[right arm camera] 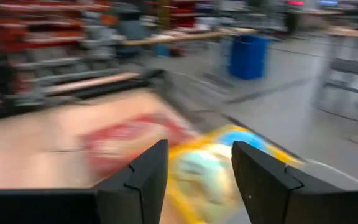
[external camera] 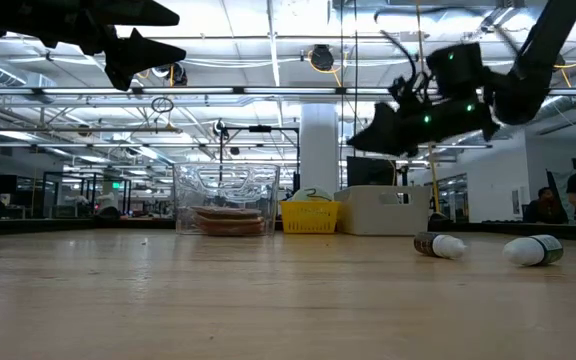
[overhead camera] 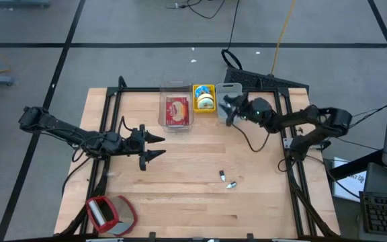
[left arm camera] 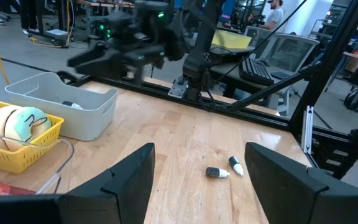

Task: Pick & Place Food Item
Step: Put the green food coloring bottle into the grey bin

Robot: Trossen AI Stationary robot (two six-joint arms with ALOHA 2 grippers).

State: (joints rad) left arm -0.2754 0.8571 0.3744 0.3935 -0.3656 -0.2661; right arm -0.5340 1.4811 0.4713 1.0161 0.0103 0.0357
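Observation:
Two small bottle-like items [overhead camera: 223, 176] [overhead camera: 232, 184] lie on their sides on the wooden table, right of centre; the low view shows them too [external camera: 438, 245] [external camera: 533, 250]. At the far edge stand a clear tub with a red-labelled pack [overhead camera: 176, 111], a yellow basket [overhead camera: 204, 97] of round food items, and a white bin [overhead camera: 230, 91]. My right gripper [overhead camera: 227, 109] hovers open at the white bin's near side, above the table, nothing between its fingers [right arm camera: 199, 168]. My left gripper [overhead camera: 163, 146] hangs open over the table's left half, clear of everything [left arm camera: 197, 180].
A red-rimmed object [overhead camera: 109, 214] lies at the near left corner. A black frame [overhead camera: 113, 101] borders the table's left, far and right sides. The white bin holds a small item [left arm camera: 71, 104]. Bare wood [overhead camera: 193, 154] spreads between the two grippers.

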